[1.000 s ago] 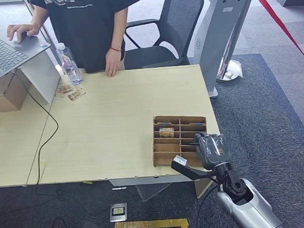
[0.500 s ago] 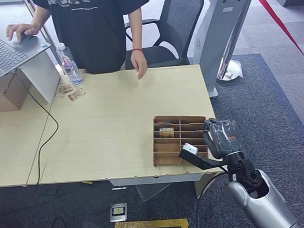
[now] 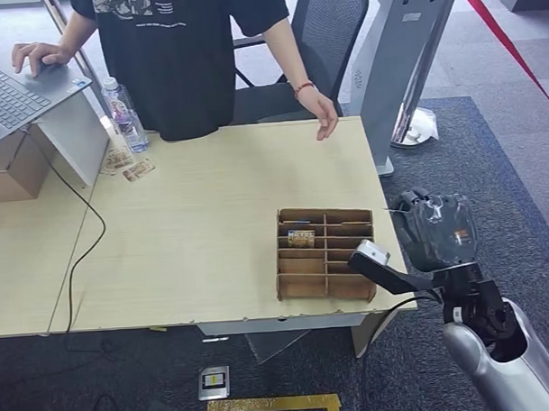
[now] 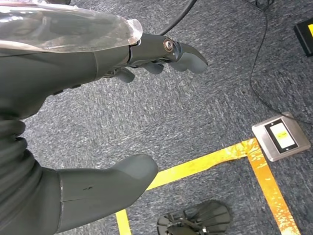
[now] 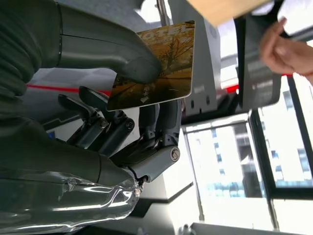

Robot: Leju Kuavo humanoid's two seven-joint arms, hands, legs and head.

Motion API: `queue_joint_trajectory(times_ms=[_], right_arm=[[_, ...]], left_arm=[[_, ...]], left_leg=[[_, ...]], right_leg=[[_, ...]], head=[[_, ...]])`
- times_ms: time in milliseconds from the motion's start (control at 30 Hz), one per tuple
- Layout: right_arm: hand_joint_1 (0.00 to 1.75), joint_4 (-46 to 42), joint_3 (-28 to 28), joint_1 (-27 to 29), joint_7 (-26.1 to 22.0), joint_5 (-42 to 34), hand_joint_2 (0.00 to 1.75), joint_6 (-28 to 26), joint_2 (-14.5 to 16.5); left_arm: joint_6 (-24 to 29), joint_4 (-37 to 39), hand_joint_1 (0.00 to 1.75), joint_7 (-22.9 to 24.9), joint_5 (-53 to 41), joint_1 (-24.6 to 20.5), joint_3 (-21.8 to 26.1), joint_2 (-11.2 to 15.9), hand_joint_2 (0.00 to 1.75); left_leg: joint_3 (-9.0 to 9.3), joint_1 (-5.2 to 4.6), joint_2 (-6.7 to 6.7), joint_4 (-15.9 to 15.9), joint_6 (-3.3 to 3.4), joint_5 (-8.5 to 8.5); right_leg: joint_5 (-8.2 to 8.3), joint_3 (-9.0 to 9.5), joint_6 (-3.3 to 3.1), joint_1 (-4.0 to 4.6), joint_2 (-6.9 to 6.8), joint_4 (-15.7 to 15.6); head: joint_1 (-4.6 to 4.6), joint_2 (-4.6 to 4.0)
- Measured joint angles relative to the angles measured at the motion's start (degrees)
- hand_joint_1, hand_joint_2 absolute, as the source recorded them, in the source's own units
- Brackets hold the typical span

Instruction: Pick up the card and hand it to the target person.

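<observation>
The card [image 5: 157, 66], printed in golden-brown, is pinched between the thumb and fingers of my right hand [image 5: 122, 122]. In the head view my right hand [image 3: 438, 232] hovers off the table's right edge, just right of the brown cardboard slot box [image 3: 326, 253]. The person in a black shirt [image 3: 178, 55] stands behind the table, one hand [image 3: 326, 122] stretched out over its far right corner. That same hand [image 5: 288, 49] appears beyond the card in the right wrist view. My left hand [image 4: 92, 98] hangs over the carpet, fingers apart and holding nothing.
Another card [image 3: 301, 238] stays in a slot of the box. A water bottle [image 3: 124, 113], loose cards [image 3: 129, 165] and a laptop [image 3: 16, 93] sit at the table's far left. An office chair [image 3: 307, 51] and a grey stand [image 3: 403, 66] are behind the table.
My right hand has moved right and slightly up, away from the slot box, carrying the card. The person's hand has slid right along the table's far edge toward the corner.
</observation>
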Motion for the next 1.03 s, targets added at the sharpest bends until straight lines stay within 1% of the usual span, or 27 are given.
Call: queue_joint_trajectory(times_ms=[100, 233, 367, 533, 767, 933, 967, 1000, 1033], right_arm=[[1.75, -2.2, -1.2, -0.1, 1.2, 1.8, 1.75, -1.8, -0.2], [1.75, -3.0, -1.8, -1.0, 3.2, 6.1, 1.75, -3.7, -0.2], [1.75, -2.6, -1.5, -3.1, 5.4, 11.1, 1.75, -5.3, 0.0], [1.75, -0.1, -0.7, -6.2, 7.0, 15.1, 1.75, -6.3, 1.3], [1.75, 5.8, 0.9, -11.2, 8.6, 18.7, 1.75, -6.2, 3.4], [1.75, 10.4, 2.1, -15.1, 10.1, 20.2, 1.75, -2.8, 4.6], [1.37, 11.3, 2.4, -15.9, 10.2, 20.2, 1.75, -1.8, 4.8], [0.95, 12.3, 2.6, -16.8, 10.2, 19.9, 1.75, -0.8, 5.0], [0.68, 12.8, 2.8, -17.2, 10.2, 19.8, 1.75, -0.3, 5.1]], left_arm=[[0.1, 0.0, 0.00, 0.0, 0.0, 0.1, 0.0, 0.0, 1.75], [0.2, 0.0, 0.00, 0.0, -0.2, 0.1, 0.0, -0.1, 1.75], [0.2, 0.0, 0.00, 0.2, -0.8, -0.1, 0.0, -0.3, 1.75], [0.0, 0.0, 0.00, 0.7, -1.5, -0.6, -0.1, -0.6, 1.75], [-0.4, 0.0, 0.00, 1.4, -2.1, -1.4, -0.6, -1.0, 1.75], [-0.6, 0.0, 0.00, 1.7, -2.7, -1.7, -1.1, -1.2, 1.75], [-0.8, 0.0, 0.00, 1.7, -2.9, -1.7, -1.1, -1.2, 1.75], [-0.9, 0.0, 0.00, 1.8, -3.0, -1.8, -1.2, -1.2, 1.75], [-1.0, 0.0, 0.00, 1.8, -3.0, -1.9, -1.3, -1.2, 1.75]], left_leg=[[0.00, 0.00, 0.01, 0.0, 0.00, 0.00], [-0.01, 0.00, 0.00, 0.0, 0.00, 0.00], [-0.01, 0.00, 0.00, 0.0, 0.00, 0.00], [-0.02, 0.00, -0.01, 0.0, 0.00, 0.00], [-0.05, 0.00, -0.06, 0.0, 0.00, 0.01], [-0.06, 0.00, -0.07, 0.0, 0.01, 0.01], [-0.06, 0.00, -0.07, 0.0, 0.01, 0.01], [-0.06, 0.00, -0.07, 0.0, 0.01, 0.01], [-0.06, 0.00, -0.07, 0.0, 0.01, 0.01]], right_leg=[[0.00, 0.01, 0.00, 0.00, 0.01, 0.0], [0.00, 0.03, 0.00, 0.00, 0.00, 0.0], [0.01, 0.05, 0.00, 0.01, -0.02, 0.0], [0.00, 0.06, 0.00, 0.01, -0.02, 0.0], [0.00, 0.06, 0.00, 0.01, -0.04, 0.0], [0.01, 0.05, 0.00, 0.01, -0.05, 0.0], [0.01, 0.05, 0.00, 0.01, -0.05, 0.0], [0.01, 0.05, 0.00, 0.01, -0.05, 0.0], [0.01, 0.06, 0.00, 0.01, -0.05, 0.0]], head=[[-0.01, 0.00], [0.00, 0.00], [-0.01, 0.00], [-0.01, 0.00], [0.00, 0.00], [-0.01, 0.00], [-0.01, 0.00], [-0.01, 0.00], [-0.01, 0.00]])
